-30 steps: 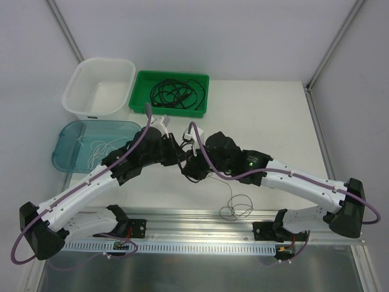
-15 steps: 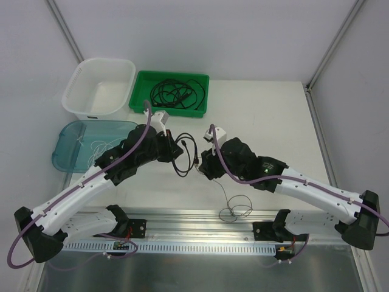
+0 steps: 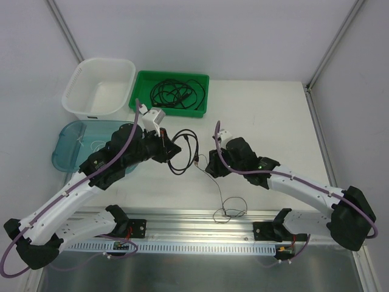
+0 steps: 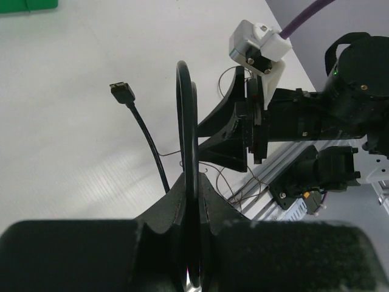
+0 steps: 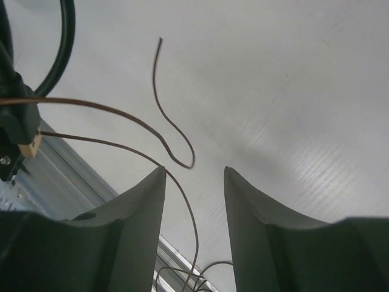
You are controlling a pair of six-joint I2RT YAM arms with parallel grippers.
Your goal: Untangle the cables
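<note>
My left gripper (image 3: 169, 150) (image 4: 193, 182) is shut on a black cable (image 3: 184, 150) (image 4: 186, 115), whose loop stands up from the fingers; its plug end (image 4: 118, 89) hangs free over the table. My right gripper (image 3: 206, 165) (image 5: 193, 173) is open just right of that loop. A hair-thin brown wire (image 3: 214, 185) (image 5: 174, 139) runs from the black cable's side, past the right gripper's fingers (image 5: 152, 194) without being pinched, down to a small coil (image 3: 231, 210) at the table's near edge. More black cables (image 3: 175, 94) lie in the green tray (image 3: 141, 104). A thin white cable (image 3: 97, 148) lies on the blue lid (image 3: 67, 149).
A white basket (image 3: 78, 97) stands at the back left beside the green tray. A metal rail (image 3: 182, 228) runs along the near edge, carrying both arm bases. The right half of the table (image 3: 273, 121) is bare white surface.
The right gripper has opened and drawn back to the right. The left gripper has risen and turned with the black cable.
</note>
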